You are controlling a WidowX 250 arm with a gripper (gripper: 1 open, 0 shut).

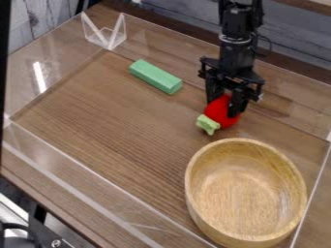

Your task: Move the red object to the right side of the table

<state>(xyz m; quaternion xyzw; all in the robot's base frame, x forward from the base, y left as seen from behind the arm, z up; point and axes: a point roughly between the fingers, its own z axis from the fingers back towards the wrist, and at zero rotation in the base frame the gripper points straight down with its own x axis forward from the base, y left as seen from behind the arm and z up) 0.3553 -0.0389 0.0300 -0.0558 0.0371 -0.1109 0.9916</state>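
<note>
The red object (222, 113), a small rounded toy with a light-green stub pointing front-left, lies on the table (104, 126) right of centre, just behind the wooden bowl. My gripper (231, 100) hangs straight down over it. Its black fingers stand slightly apart on either side of the toy's upper part, so it looks open. The fingers hide the top of the toy.
A flat green rectangular block (157, 77) lies to the left of the gripper. A round wooden bowl (195, 184) fills the front right corner. Low clear acrylic walls border the tabletop, and a small clear stand (104, 32) sits at the back left.
</note>
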